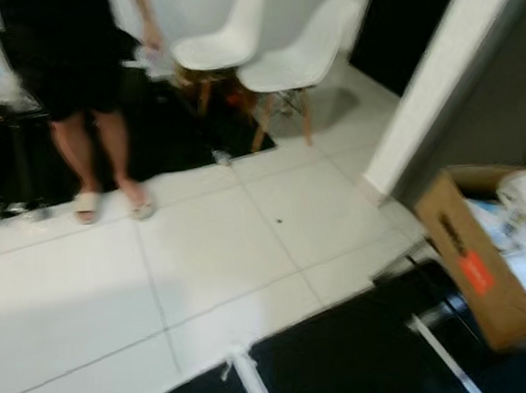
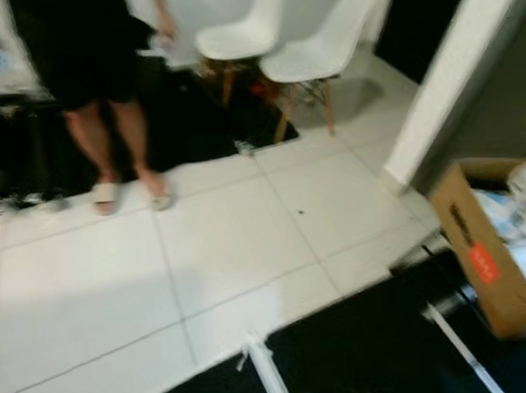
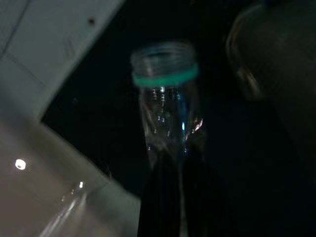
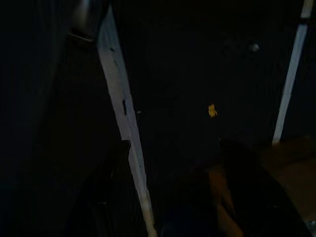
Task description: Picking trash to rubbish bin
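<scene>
Left tool [image 3: 170, 163] pinches a clear plastic bottle [image 3: 167, 103], carrying it toward the cardboard box of rubbish [image 1: 473, 262]; next, release above it; right tool [image 4: 173, 197] spread, idle.

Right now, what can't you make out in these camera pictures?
- Clear bottle in the left pincer: its lower body is hidden behind the fingers, left wrist view.
- Cardboard box: contents blurred and cut off by the right edge, head views.
- Person: cut off by the top edge.
- Right pincer: too dark to read.
</scene>
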Robot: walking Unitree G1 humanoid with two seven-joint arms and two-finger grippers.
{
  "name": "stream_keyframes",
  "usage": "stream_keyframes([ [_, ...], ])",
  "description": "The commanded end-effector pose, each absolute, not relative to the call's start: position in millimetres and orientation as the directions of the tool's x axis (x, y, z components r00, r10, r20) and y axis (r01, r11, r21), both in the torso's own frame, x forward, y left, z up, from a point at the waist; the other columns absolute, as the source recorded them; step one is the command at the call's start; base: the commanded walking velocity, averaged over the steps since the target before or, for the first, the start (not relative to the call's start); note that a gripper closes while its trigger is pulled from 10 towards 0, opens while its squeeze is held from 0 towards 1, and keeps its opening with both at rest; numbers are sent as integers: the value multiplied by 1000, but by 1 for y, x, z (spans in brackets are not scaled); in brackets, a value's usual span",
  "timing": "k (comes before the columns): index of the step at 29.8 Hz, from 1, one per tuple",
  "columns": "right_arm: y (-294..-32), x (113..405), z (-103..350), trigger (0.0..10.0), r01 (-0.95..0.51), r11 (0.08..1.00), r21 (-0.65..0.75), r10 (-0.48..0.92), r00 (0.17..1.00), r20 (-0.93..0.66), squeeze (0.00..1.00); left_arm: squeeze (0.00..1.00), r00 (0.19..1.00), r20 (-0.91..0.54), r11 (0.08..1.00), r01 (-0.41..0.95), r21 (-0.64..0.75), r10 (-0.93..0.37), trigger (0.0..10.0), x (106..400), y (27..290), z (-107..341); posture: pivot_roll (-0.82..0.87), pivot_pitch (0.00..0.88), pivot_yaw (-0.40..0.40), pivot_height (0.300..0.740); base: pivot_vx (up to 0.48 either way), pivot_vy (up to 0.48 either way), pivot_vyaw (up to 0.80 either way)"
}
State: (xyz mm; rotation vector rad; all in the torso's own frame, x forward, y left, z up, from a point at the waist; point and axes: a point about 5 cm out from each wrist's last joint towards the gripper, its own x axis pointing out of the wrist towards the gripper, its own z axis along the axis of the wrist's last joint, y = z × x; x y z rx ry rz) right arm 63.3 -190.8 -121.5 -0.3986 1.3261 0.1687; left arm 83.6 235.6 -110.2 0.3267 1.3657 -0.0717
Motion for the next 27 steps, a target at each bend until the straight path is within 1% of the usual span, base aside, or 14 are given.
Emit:
stream_keyframes([
  [1, -184, 59, -123, 10000, -378, 907, -187, -97, 244, -965, 0, 0, 233, -967, 971, 189, 145, 99, 10000, 85, 222, -113, 152, 0, -64, 740, 0, 0, -800],
  [4, -177, 58, -124, 10000, -385, 905, -182, -89, 249, -964, 0, 0, 235, -968, 967, 213, 138, 86, 10000, 85, 219, -113, 171, 0, -66, 740, 0, 0, -800],
  [6, -174, 57, -124, 10000, -387, 905, -177, -82, 247, -965, 0, 0, 245, -966, 969, 205, 135, 83, 10000, 87, 219, -113, 179, 0, -66, 740, 0, 0, -800],
  [8, -167, 56, -125, 10000, -400, 901, -165, -68, 245, -967, 0, 0, 273, -958, 969, 200, 145, 87, 10000, 95, 220, -111, 190, 0, -63, 740, 0, 0, -800],
  [10, -165, 55, -125, 10000, -404, 901, -160, -63, 244, -968, 0, 0, 282, -955, 969, 198, 150, 90, 10000, 97, 221, -110, 189, 0, -59, 740, 0, 0, -800],
  [11, -160, 54, -125, 10000, -407, 901, -151, -54, 241, -969, 0, 0, 299, -949, 968, 196, 159, 95, 10000, 102, 222, -108, 180, 0, -52, 740, 0, 0, -800],
  [17, -152, 50, -126, 10000, -406, 904, -131, -39, 227, -973, 0, 0, 312, -945, 960, 222, 170, 95, 10000, 108, 224, -107, 161, 0, -35, 740, 0, 0, -800],
  [20, -151, 47, -127, 10000, -409, 904, -125, -40, 210, -977, 0, 0, 350, -932, 964, 199, 175, 97, 10000, 116, 221, -105, 156, 0, -40, 740, 0, 0, -800],
  [22, -151, 47, -127, 10000, -409, 904, -125, -40, 210, -977, 0, 0, 350, -932, 964, 199, 175, 97, 10000, 116, 221, -105, 156, 0, -40, 740, 0, 0, -800],
  [23, -151, 45, -127, 10000, -418, 899, -127, -43, 203, -978, 0, 0, 389, -915, 965, 177, 191, 110, 10000, 123, 219, -103, 153, 0, -51, 740, 0, 0, -800],
  [25, -151, 45, -127, 10000, -421, 898, -128, -44, 202, -978, 0, 0, 403, -908, 967, 165, 194, 113, 10000, 126, 219, -102, 153, 0, -51, 740, 0, 0, -800],
  [27, -152, 44, -127, 10000, -424, 896, -130, -46, 202, -978, 0, 0, 426, -895, 971, 121, 205, 136, 10000, 129, 218, -101, 150, 4, -62, 740, 0, 0, -800],
])
